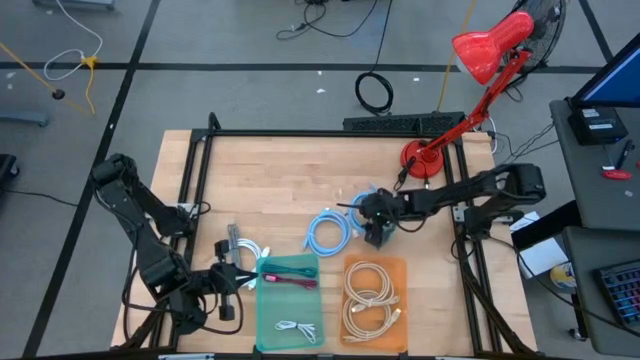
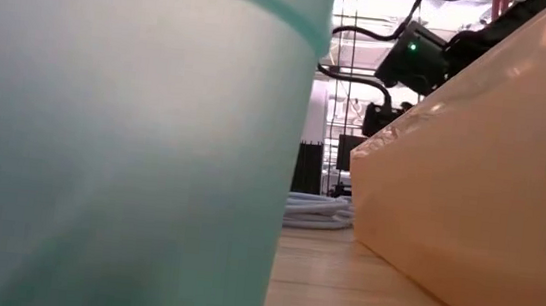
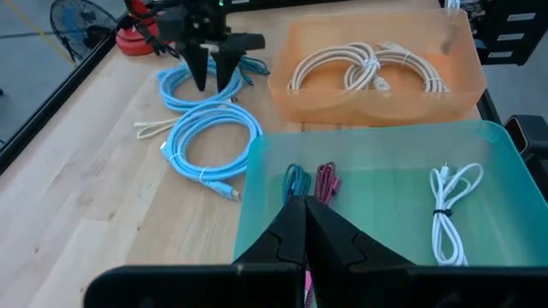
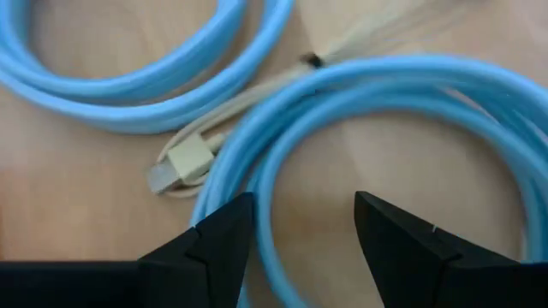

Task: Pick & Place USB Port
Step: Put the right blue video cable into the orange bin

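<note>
Two light-blue USB cable coils (image 1: 328, 232) (image 4: 402, 94) lie on the wooden table, and a thin beige cable runs between them, ending in a plug (image 4: 184, 162). My right gripper (image 1: 375, 232) (image 4: 304, 227) hovers open just over the nearer blue coil, its fingers pointing steeply down, one on each side of the strands. My left gripper (image 1: 232, 283) (image 3: 306, 231) waits shut at the left rim of the green tray (image 1: 262, 335), with nothing seen in it. That tray holds teal and red cables (image 3: 310, 181) and a white cable (image 3: 449, 210).
An orange tray (image 1: 400, 268) with beige cable coils (image 3: 368, 67) stands right of the green one. A white cable (image 1: 248, 250) lies by my left gripper. A red desk lamp (image 1: 425, 160) stands at the back right. Bare wood lies toward the far left.
</note>
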